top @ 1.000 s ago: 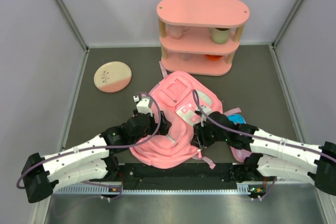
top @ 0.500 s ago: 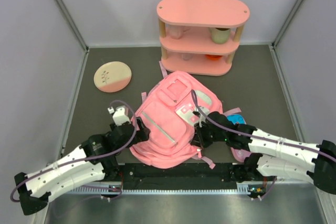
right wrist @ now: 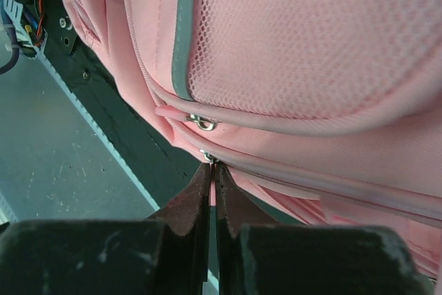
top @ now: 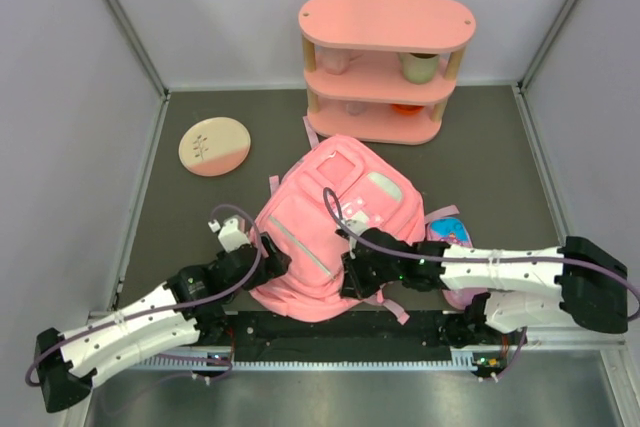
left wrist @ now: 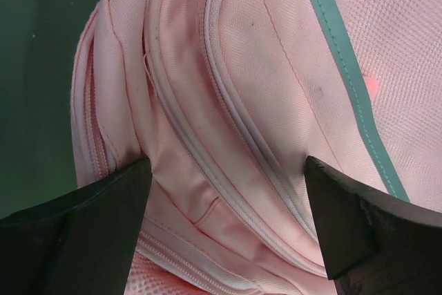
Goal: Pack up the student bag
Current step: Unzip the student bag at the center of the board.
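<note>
The pink student bag lies flat in the middle of the table, its pale flap pocket towards the shelf. My left gripper is open at the bag's near left side. In the left wrist view its jaws stand wide apart over the bag's zip seams, holding nothing. My right gripper is at the bag's near edge. In the right wrist view it is shut on a thin pink zip pull tab just below a metal slider ring.
A pink three-tier shelf with cups stands at the back. A round pink-and-cream plate lies at the back left. A small oval pencil case lies right of the bag, partly under my right arm. A black rail runs along the near edge.
My left arm drew back from the bag's middle to its near left side. My right gripper moved left along the bag's near edge. The bag now lies flatter.
</note>
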`<action>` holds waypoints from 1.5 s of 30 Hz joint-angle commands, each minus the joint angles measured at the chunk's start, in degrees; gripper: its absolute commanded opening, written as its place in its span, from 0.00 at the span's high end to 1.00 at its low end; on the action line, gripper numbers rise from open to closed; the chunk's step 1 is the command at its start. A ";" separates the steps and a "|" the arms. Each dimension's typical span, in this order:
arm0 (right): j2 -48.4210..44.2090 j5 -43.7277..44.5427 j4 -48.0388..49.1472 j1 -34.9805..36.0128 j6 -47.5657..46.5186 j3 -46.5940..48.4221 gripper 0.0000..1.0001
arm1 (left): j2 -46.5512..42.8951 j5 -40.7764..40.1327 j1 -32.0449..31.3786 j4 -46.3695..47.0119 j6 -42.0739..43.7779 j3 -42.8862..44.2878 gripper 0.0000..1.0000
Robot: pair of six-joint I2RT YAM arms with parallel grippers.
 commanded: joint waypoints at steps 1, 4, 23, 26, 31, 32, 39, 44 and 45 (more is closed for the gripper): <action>3.18 4.42 9.35 4.34 7.35 5.34 1.00 | -0.53 4.36 -0.05 5.06 -1.86 -4.32 0.04; 6.08 7.76 10.32 6.45 10.51 8.32 1.00 | -4.04 3.83 -0.05 5.93 -1.51 -5.29 0.04; 14.11 15.94 16.12 9.54 19.50 14.32 0.77 | -12.23 1.99 -0.05 1.03 3.85 1.20 0.05; 6.74 17.70 13.32 9.54 19.04 10.37 0.51 | -12.31 1.81 -0.05 -0.74 4.90 4.19 0.05; -6.37 25.07 2.78 9.19 25.97 3.33 0.37 | -10.21 3.30 -0.05 -1.27 8.41 7.80 0.07; -8.13 26.91 0.58 9.10 30.77 1.41 0.37 | -8.38 3.65 -0.05 -1.27 8.86 9.02 0.08; -16.15 28.69 -6.65 7.61 44.08 -4.93 0.35 | 0.77 12.26 -0.40 1.89 15.61 13.42 0.17; -15.54 25.44 -0.51 2.86 45.07 -8.19 0.38 | 7.97 12.90 -6.44 1.45 15.63 16.15 0.21; -15.36 25.18 1.33 1.38 44.02 -8.19 0.39 | 8.77 12.36 -7.68 1.45 14.50 16.24 0.21</action>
